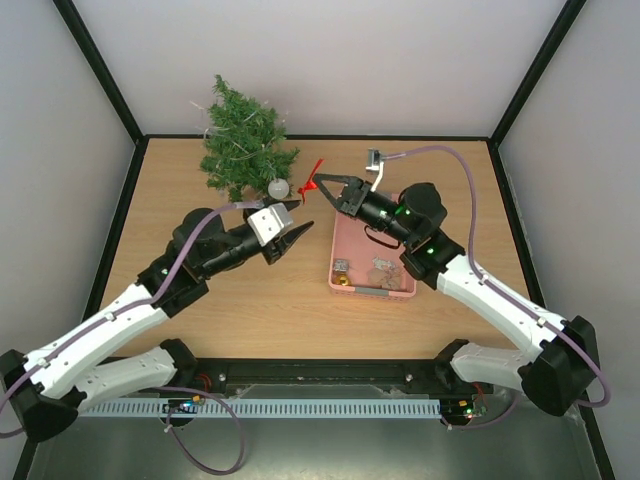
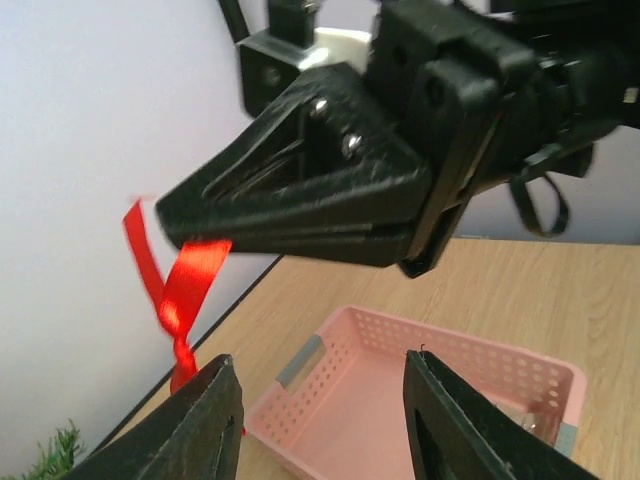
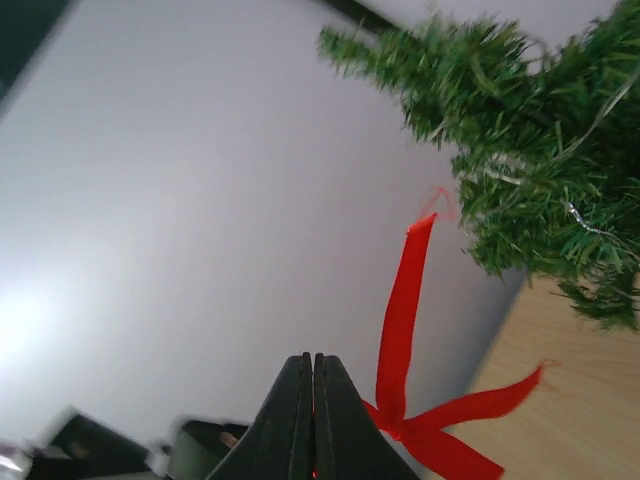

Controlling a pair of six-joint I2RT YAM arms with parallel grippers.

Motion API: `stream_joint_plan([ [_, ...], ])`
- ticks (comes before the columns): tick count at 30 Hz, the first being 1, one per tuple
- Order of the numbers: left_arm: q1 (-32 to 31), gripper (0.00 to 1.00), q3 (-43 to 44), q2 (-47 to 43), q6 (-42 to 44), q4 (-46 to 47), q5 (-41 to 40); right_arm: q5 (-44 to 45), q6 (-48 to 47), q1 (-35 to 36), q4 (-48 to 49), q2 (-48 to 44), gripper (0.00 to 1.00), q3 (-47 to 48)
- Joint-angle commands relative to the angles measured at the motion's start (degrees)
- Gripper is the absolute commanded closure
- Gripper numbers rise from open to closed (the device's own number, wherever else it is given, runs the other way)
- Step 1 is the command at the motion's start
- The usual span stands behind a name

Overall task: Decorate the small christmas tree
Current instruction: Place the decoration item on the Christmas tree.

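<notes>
The small christmas tree (image 1: 245,140) stands straight, tip up. The right gripper (image 3: 312,372) pinches a red ribbon (image 3: 400,320) tight beside it. The left gripper (image 2: 320,365) is half open and empty.

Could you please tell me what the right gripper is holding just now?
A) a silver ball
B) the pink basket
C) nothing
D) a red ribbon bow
D: the right gripper is shut on the red ribbon bow, held up near the small christmas tree.
</notes>
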Motion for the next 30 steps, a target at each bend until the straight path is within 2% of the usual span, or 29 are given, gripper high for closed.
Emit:
stream_joint_plan([
  [1,-0.27,0.55,4.70,-3.24,3.14,-9.99,5.80,-12.96,-20.41,0.45,-11.90,0.71,0.98,6.33],
  [5,-0.32,0.58,7.82,-6.10,4.28,-23.40,13.78,-19.93,-37.68,0.44,-26.68,0.71,0.98,8.99],
  [9,-0.32,0.58,9.28,-8.52,4.45,-30.79,20.99,-27.78,-53.13,0.46,-43.26,2.54,0.98,12.16],
  [14,-0.28,0.58,15.08,-5.65,5.76,-38.49,20.83,-33.45,-67.27,1.53,-54.35,3.10,0.98,14.28],
  [16,-0.28,0.54,18.13,-3.64,7.36,-42.39,20.93,-34.27,-70.79,2.22,-55.77,2.32,0.98,14.36],
  [20,-0.32,0.39,22.81,1.91,11.79,-50.00,19.78,-35.84,-74.65,2.35,-57.70,2.17,0.98,15.06],
  [28,-0.23,0.38,28.57,11.29,19.38,-60.46,23.33,-37.57,-78.80,3.23,-61.42,3.16,0.98,17.17],
  [30,-0.16,0.40,29.09,12.81,20.16,-62.52,24.25,-37.73,-79.22,3.23,-61.44,2.76,0.98,17.10],
])
